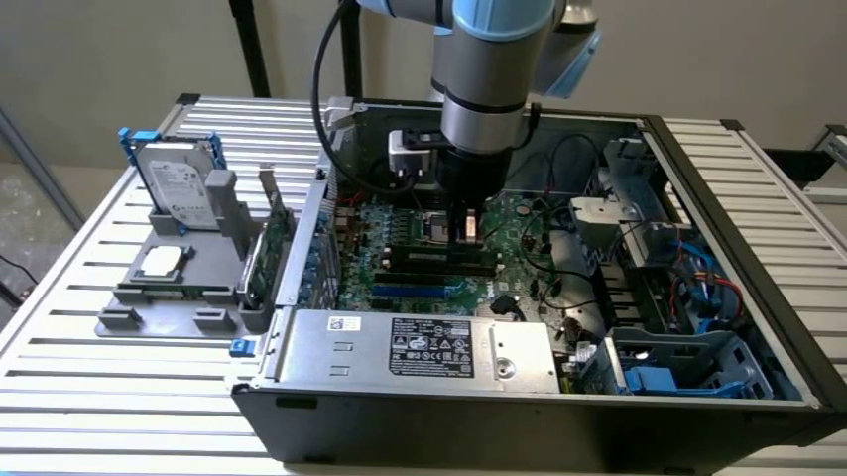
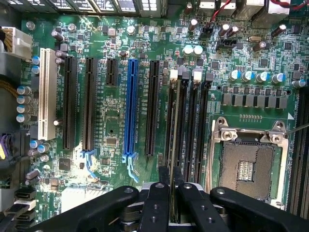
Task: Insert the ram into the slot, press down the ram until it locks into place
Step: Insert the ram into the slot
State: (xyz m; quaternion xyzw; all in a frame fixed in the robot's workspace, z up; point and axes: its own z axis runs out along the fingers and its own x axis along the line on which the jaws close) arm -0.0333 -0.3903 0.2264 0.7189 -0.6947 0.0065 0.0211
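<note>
My gripper (image 2: 174, 195) is shut on the ram (image 2: 174, 145), with one black finger (image 2: 157, 203) on each side of the thin stick. The wrist view shows the ram edge-on, running along the first of the parallel black memory slots (image 2: 179, 121), beside the CPU socket. A white end clip (image 2: 174, 74) sits at the slot's far end; I cannot tell whether it has latched. In the exterior view the gripper (image 1: 463, 236) points straight down into the open computer case, just over the ram (image 1: 443, 260) and the slots on the motherboard.
A blue slot (image 2: 129, 106) and black expansion slots lie beside the memory slots. The open CPU socket (image 2: 246, 164) is on the other side. The power supply (image 1: 411, 347) fills the case's front. Outside, a grey holder (image 1: 173, 288) carries a hard drive (image 1: 179, 188) and an upright green card (image 1: 278, 248).
</note>
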